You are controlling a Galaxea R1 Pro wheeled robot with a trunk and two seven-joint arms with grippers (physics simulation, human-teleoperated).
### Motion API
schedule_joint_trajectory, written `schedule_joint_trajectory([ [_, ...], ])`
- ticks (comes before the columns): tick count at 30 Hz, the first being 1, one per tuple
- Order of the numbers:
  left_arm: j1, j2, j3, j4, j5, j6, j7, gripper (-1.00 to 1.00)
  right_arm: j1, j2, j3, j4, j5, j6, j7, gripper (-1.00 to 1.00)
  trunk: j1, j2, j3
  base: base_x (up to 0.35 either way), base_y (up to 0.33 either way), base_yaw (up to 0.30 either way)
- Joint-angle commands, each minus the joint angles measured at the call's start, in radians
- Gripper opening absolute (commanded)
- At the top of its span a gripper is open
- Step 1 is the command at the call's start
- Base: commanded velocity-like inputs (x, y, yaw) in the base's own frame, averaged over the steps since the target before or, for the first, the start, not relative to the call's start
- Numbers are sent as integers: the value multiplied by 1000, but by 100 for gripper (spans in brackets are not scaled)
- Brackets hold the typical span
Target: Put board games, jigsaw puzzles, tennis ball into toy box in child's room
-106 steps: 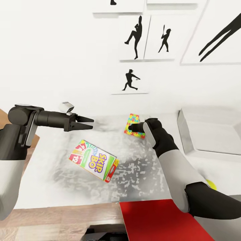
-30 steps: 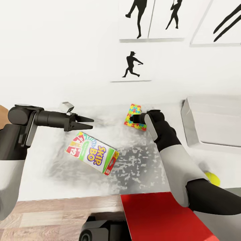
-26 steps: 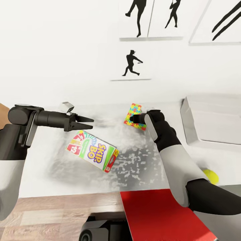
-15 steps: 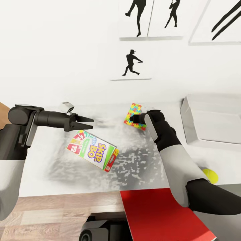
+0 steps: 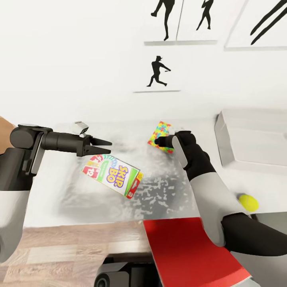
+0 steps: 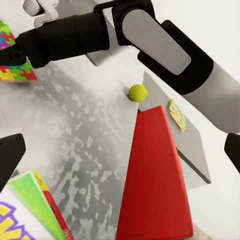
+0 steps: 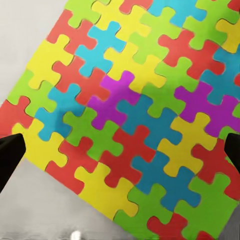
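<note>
On the pale table [image 5: 56,191] lies the white SKIP BO board game [image 5: 113,175] [image 6: 22,212], tilted, just below my open left gripper [image 5: 103,146] [image 6: 120,152], which hovers above it with nothing held. A jigsaw puzzle [image 5: 161,134] [image 7: 135,115] [image 6: 9,67] lies flat near the wall. My right gripper [image 5: 158,141] [image 7: 120,150] is over it, its fingers wide open on either side. The light-grey toy box [image 5: 223,139] stands at the right. The tennis ball [image 5: 248,202] [image 6: 138,93] rests near the table's front right edge.
A red flat panel [image 5: 191,251] [image 6: 155,175] is next to a lower grey surface [image 6: 192,150] at the front right, with a small many-coloured flat piece [image 6: 176,114] beside it. Black silhouette pictures [image 5: 158,71] hang on the white wall. Wood floor [image 5: 71,247] shows below the table edge.
The whole picture has shifted a little, so the camera has moved. Both arms keep their pose and both grippers stay open. The things on the table lie as before.
</note>
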State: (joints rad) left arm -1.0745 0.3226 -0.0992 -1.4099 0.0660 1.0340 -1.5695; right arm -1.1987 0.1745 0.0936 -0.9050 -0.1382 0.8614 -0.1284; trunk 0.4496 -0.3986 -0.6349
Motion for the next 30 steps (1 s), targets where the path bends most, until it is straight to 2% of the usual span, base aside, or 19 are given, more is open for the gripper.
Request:
schedule_joint_trajectory([
  [1, -1, 1, -2, 0, 3, 11, -1, 100, 0, 0, 2, 32, -23, 2, -10, 100, 0, -1, -1, -162, 121, 0],
  [12, -1, 0, -2, 0, 3, 12, -1, 100, 0, 0, 2, 32, -23, 2, -9, 100, 0, -1, -1, -110, 132, 0],
  [30, -1, 0, -2, 0, 3, 12, -1, 100, 1, 0, 2, 31, -22, 4, -8, 100, 0, -1, -1, -33, 11, 0],
])
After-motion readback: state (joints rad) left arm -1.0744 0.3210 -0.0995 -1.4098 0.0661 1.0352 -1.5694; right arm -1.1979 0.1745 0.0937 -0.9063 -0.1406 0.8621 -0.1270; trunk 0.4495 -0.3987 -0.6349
